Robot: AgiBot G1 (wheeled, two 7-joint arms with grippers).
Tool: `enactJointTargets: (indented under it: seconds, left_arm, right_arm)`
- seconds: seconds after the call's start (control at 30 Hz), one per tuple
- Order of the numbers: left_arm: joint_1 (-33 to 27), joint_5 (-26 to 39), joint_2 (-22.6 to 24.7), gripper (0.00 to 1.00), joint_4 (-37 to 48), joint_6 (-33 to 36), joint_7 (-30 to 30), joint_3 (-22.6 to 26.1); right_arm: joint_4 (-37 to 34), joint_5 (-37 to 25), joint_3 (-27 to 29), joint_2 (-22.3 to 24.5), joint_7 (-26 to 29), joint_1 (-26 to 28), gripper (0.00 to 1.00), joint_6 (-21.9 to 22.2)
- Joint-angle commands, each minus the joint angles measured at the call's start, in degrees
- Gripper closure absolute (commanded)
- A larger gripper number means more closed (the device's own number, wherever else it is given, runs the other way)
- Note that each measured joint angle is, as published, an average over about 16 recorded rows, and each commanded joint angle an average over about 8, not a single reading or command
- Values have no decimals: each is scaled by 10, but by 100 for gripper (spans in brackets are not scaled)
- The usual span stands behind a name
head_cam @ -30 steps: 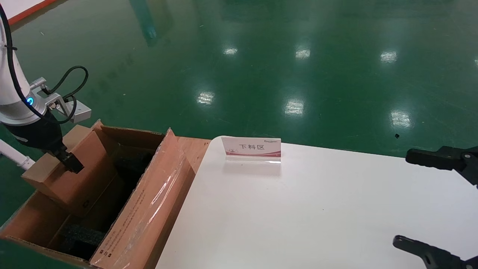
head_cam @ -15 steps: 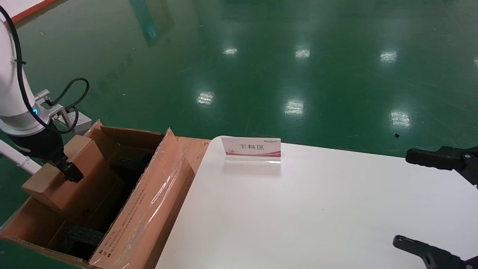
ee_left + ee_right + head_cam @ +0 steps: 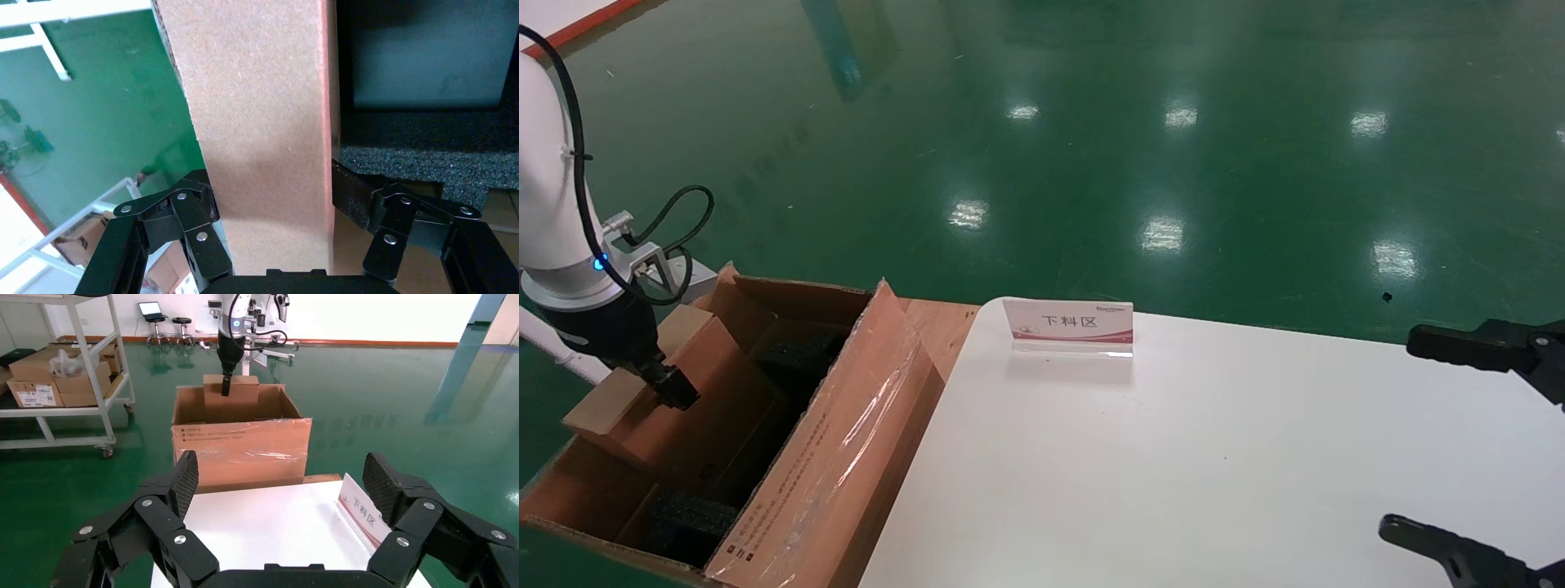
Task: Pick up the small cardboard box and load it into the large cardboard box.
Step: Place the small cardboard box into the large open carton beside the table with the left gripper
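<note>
The green floor (image 3: 1091, 122) spreads glossy and wide across the far part of my view, and the white table (image 3: 1214, 457) fills the near right, its rounded corner just beside the carton. To my left stands the large cardboard box (image 3: 829, 457), open at the top, its tall near-table flap leaning up with shiny clear tape and small print on it, and black foam blocks (image 3: 686, 523) showing down inside. From my right wrist view the same carton (image 3: 242, 447) sits beyond the table's far edge, with a white shelving cart (image 3: 79, 380) holding other cartons off to one side on the floor. The small cardboard box (image 3: 682, 392) sits partly inside the big carton's opening at its left side, tilted, its paler top face toward the carton's left wall and its lower end down among the walls; I cannot tell whether it touches the foam. My left gripper (image 3: 670, 388) is clamped on that small box from above, and my left wrist view shows 1 finger (image 3: 196, 214) pressed on 1 side of the box (image 3: 263, 122) and the other finger on the opposite side, foam visible beyond. My right gripper (image 3: 1459, 441) hangs idle over the table's right end, spread wide with nothing between its 2 fingers (image 3: 183, 478). A small white and red sign (image 3: 1069, 325) with Chinese characters stands on the table's far edge.
</note>
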Motion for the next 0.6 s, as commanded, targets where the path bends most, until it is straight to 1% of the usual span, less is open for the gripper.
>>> enactJointTargets:
  seconds: [0.03,0.13,0.17,0.2,0.6]
  left_arm:
    - [4,-1,2,52,5,2,1,0]
    - [6,-1,3,14,9,3,0,0]
    - [7,-1,3,5,10,4,0,0]
    - [7,-1,3,0,10,4,0,0]
    - [5,0,1,0,6,4,0,0]
  right_arm:
    - [0,0,0,0,0,0,0,0]
    - [0,0,0,0,0,0,0,0]
    - [0,0,0,0,0,0,0,0]
    - [0,0,0,0,0,0,0,0]
    - [0,0,0,0,0,0,0,0]
